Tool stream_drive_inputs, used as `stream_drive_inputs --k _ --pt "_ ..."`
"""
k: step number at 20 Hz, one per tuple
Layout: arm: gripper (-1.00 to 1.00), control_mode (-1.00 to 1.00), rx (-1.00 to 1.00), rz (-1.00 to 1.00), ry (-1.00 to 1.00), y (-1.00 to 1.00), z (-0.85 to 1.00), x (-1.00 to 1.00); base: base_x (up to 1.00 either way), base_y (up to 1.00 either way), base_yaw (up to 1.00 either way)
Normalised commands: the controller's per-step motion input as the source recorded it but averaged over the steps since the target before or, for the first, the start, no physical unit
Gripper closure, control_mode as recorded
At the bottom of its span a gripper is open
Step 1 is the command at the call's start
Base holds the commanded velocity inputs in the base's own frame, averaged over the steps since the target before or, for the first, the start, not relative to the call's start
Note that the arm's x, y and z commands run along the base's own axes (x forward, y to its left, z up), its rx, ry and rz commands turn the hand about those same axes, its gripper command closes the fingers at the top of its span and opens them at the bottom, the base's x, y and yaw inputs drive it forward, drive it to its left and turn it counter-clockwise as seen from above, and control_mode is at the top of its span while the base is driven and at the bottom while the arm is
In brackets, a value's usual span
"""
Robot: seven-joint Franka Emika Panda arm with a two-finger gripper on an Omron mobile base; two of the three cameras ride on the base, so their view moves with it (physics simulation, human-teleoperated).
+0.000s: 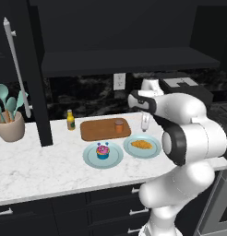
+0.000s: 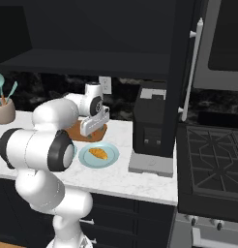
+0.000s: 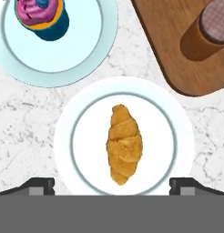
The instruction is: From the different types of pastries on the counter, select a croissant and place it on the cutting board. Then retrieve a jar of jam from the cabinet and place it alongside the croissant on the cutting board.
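Progress here looks mixed to us, and we go from left to right over the counter (image 1: 41, 166): the yellow bottle (image 1: 70, 120) stands by the back wall, then comes the cutting board (image 1: 99, 130), where the jar of jam (image 1: 119, 126) already stands near its right end, so we judge this part as done. In front of the board the cupcake (image 1: 102, 151) sits on the left plate (image 1: 90, 159), and the croissant (image 3: 124, 144) lies on the right plate (image 3: 86, 136), not yet moved. Our gripper (image 3: 112, 185) hangs above the croissant with jaws wide apart and empty; picking it up and placing it beside the jar is left
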Motion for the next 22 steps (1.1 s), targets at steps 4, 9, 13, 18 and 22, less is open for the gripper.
stream_drive_inputs --k 4,9,13,18,22 --pt "-1.00 -1.00 0.00 0.00 0.00 0.00 -0.18 0.21 0.00 0.00 0.00" --pt "-1.00 -1.00 -0.01 0.00 0.00 -0.04 -0.29 0.20 0.00 0.00 0.00" --pt "-1.00 -1.00 0.00 0.00 0.02 -0.10 -0.35 0.00 0.00 0.00 0.00" --pt "-1.00 -1.00 0.00 0.00 0.08 -0.05 -0.37 -0.01 0.00 0.00 0.00" --pt "-1.00 -1.00 0.00 0.00 0.13 0.00 -0.31 -0.11 0.00 0.00 0.00"
